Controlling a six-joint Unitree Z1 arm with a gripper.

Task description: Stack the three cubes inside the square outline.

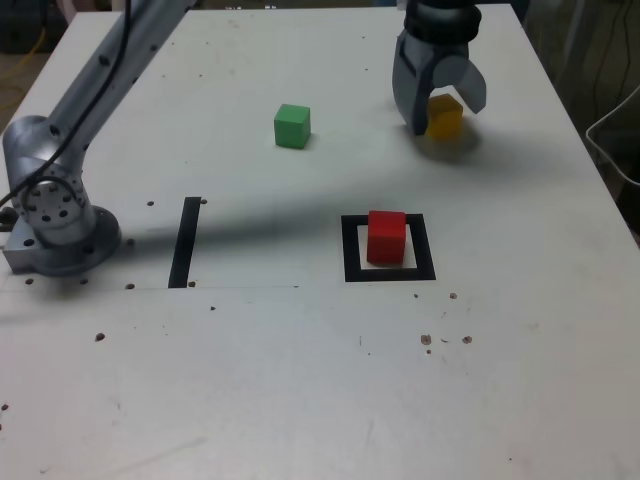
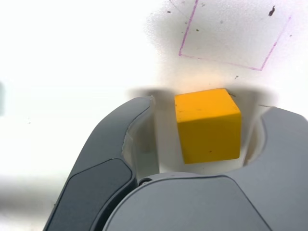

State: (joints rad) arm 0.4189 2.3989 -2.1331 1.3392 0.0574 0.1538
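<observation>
1. Done: solid red cube [image 1: 386, 238] inside the thick black square outline [image 1: 353, 250], just right of centre in the exterior view.
2. In hand, by judgement: picking up the solid yellow cube [image 2: 209, 139], upper right in the exterior view, between grey fingers [image 2: 113, 127], apart, with gaps at both sides.
3. Left: stacking yellow and green; solid green cube [image 1: 292, 128] alone on the white bench [image 1: 250, 380], upper centre in the exterior view.
4. Count: three cubes, one of each colour; one outline; one black strip [image 1: 185, 243].

Exterior view: arm [image 1: 100, 75] cut off, yellow cube [image 1: 448, 124] partly behind tool [image 1: 446, 117].
</observation>
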